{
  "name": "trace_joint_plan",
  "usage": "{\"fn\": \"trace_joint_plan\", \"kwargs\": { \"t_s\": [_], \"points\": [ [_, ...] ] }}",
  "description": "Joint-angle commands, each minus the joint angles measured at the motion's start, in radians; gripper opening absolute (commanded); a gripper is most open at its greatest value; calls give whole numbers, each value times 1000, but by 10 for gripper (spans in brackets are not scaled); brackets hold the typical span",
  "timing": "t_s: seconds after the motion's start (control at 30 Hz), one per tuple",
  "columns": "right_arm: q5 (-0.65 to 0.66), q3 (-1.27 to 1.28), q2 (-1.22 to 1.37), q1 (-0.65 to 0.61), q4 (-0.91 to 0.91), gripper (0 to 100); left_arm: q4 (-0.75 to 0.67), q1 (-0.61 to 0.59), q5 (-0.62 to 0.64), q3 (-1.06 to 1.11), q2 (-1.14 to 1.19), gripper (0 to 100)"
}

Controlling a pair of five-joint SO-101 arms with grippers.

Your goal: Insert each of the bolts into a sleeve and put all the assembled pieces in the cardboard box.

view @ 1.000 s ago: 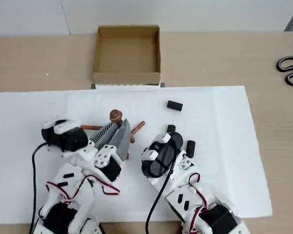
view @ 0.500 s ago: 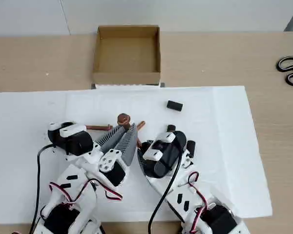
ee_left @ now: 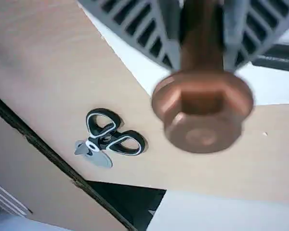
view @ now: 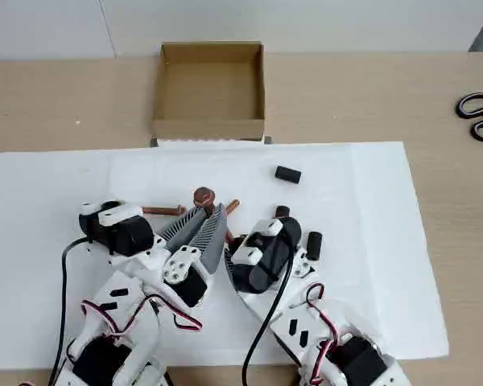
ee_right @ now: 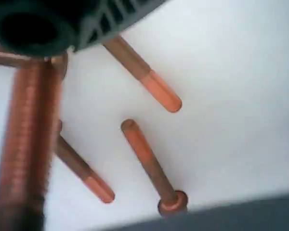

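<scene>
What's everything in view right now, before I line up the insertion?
box: one, brown cardboard, empty, beyond the paper
paper: one sheet, white, under the parts
bolts: at least five, copper; at least four lying on the paper, one held
sleeves: four, black; three on the paper, one held
scissors: one pair, black handles, on bare table to the right of the paper
table: one, light wood
left gripper: grey fingers, shut on a bolt, head outward
right gripper: grey, shut on a sleeve, beside that bolt
</scene>
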Motion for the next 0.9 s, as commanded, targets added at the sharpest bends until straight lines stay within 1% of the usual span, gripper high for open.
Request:
{"fn": "trace_joint_plan", "kwargs": {
  "t_s": [0.0, 0.13, 0.33, 0.43, 0.63, 0.87],
  "points": [
    [-12, -5, -5, -2, -56, 2, -31, 11, 6, -4, -11, 6],
    [-11, -5, -1, -2, -96, 2, -29, 61, 6, -4, -12, 6],
    [-11, -5, -1, -2, -101, 2, -26, 71, 6, -1, -9, 6],
    [-11, -8, -1, -2, -101, 2, -18, 71, 6, 39, -9, 6],
    [-5, -11, -7, 1, -101, 2, 141, 94, 5, 39, -12, 6],
    [-3, -48, -5, 4, -102, 2, 308, 94, -2, 4, -12, 6]
  ]
}}
